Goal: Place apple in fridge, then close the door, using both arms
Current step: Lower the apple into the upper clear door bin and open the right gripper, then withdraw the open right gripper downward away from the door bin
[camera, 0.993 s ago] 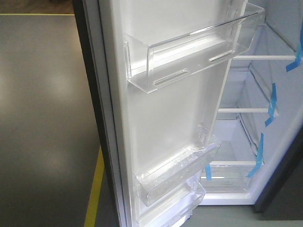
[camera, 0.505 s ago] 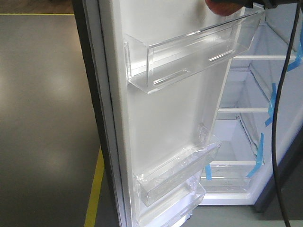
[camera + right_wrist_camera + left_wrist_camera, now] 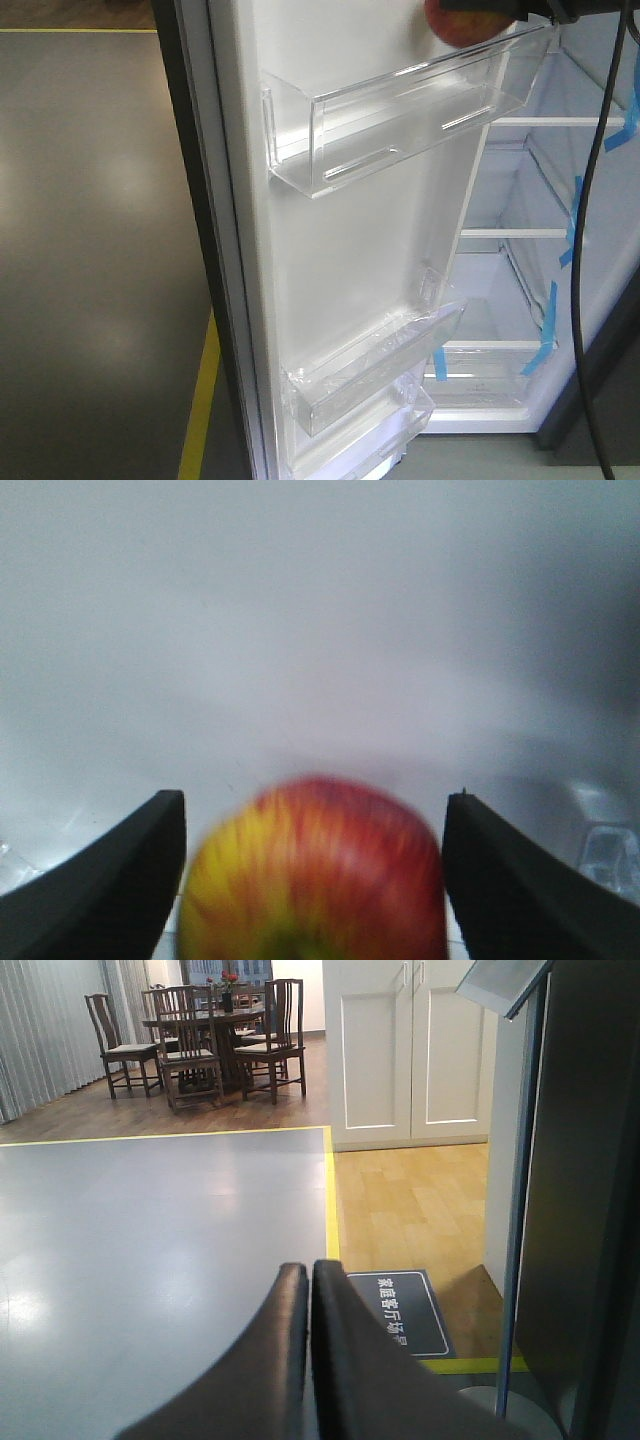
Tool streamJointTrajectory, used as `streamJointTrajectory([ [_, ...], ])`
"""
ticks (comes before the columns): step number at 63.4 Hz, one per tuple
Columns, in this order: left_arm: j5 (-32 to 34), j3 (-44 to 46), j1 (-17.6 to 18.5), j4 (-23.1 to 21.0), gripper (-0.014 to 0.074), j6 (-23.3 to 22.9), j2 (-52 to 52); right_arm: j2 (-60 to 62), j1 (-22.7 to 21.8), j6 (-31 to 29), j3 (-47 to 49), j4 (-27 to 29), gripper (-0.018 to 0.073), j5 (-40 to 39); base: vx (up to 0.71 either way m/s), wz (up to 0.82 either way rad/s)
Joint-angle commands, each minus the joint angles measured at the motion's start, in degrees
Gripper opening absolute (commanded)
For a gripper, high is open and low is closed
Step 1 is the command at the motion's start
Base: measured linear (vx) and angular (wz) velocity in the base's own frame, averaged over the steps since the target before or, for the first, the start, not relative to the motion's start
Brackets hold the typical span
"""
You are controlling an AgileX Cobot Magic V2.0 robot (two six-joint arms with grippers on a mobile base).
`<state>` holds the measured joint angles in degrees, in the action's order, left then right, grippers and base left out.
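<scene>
The red and yellow apple [image 3: 315, 875] sits blurred between the wide-spread fingers of my right gripper [image 3: 315, 796], whose fingers are sharp; a white surface lies behind. In the front view the apple [image 3: 460, 26] shows at the top edge, under the dark right gripper [image 3: 495, 8] and just above the door's upper clear bin [image 3: 400, 105]. The door [image 3: 350, 240] stands open with its white inner side facing me. The fridge [image 3: 500, 190] interior is white with shelves and blue tape. My left gripper [image 3: 308, 1270] is shut on nothing, over grey floor beside the door's dark outer face [image 3: 590, 1210].
A black cable [image 3: 590, 250] hangs down in front of the fridge opening. Two lower clear bins [image 3: 370, 375] stick out from the door. A yellow floor line [image 3: 200, 400] runs beside the door; chairs and a table [image 3: 200, 1030] and white cabinets [image 3: 410, 1050] stand far off.
The right gripper and apple entered the front view at the top, with the cable. Since half a second ago the apple shows lower, closer to the upper door bin.
</scene>
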<state>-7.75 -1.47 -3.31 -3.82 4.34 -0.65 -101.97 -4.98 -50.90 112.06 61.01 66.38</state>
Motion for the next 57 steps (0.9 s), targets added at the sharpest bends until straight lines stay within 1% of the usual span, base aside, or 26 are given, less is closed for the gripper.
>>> streamJointTrajectory([
  [1,4.4,-1.2,0.0,-0.5,-0.0006,-0.4,-0.8,2.4,0.0,0.2,1.7,3.3,0.0537,-1.7,0.00,0.00],
  [8,4.4,-1.2,0.0,-0.5,-0.0006,-0.4,-0.8,2.4,0.0,0.2,1.7,3.3,0.0526,-1.7,0.00,0.00],
  [14,4.4,-1.2,0.0,-0.5,-0.0006,-0.4,-0.8,2.7,-0.1,0.1,1.8,4.4,0.0505,-1.7,0.00,0.00],
  [21,4.4,-1.2,0.0,-0.5,-0.0006,-0.4,-0.8,3.9,-0.1,-0.2,2.1,6.2,0.0431,-1.5,0.00,0.00],
  [27,4.4,-1.2,0.0,-0.5,-0.0006,-0.4,-0.8,6.0,-0.2,-0.2,2.1,7.4,0.0295,-1.2,0.00,0.00],
  [28,4.4,-1.2,0.0,-0.5,-0.0006,-0.4,-0.8,6.4,-0.2,-0.2,2.1,7.5,0.0255,-1.0,0.00,0.00],
  [32,4.4,-1.2,0.0,-0.5,-0.0006,-0.4,-0.8,8.4,-0.2,-0.3,2.0,7.5,0.0139,-0.3,0.00,0.00],
  [33,4.4,-1.2,0.0,-0.5,-0.0006,-0.4,-0.8,9.1,-0.2,-0.4,2.0,7.4,0.0095,0.1,0.00,0.00],
  [37,4.4,-1.2,0.0,-0.5,-0.0006,-0.4,-0.8,11.0,-0.2,-0.9,2.0,7.0,-0.0018,1.3,0.00,0.00],
  [41,4.4,-1.2,0.0,-0.5,-0.0006,-0.4,-0.8,12.9,-0.2,-1.2,2.0,6.2,-0.0015,3.0,0.00,0.00],
  [49,4.6,-1.2,-0.1,-0.5,-0.0006,-0.4,-0.8,17.7,-0.2,-1.5,1.9,3.0,-0.0005,5.2,0.00,0.00],
  [53,5.1,-1.2,-0.1,-0.9,-0.0006,-0.6,-0.8,20.6,-0.2,-2.0,0.8,1.8,-0.0005,4.7,0.00,0.00],
  [57,5.7,-1.2,-0.1,-1.5,-0.0006,-1.4,-0.8,24.1,-0.2,-3.1,-2.5,1.2,-0.0005,3.2,0.00,0.00],
])
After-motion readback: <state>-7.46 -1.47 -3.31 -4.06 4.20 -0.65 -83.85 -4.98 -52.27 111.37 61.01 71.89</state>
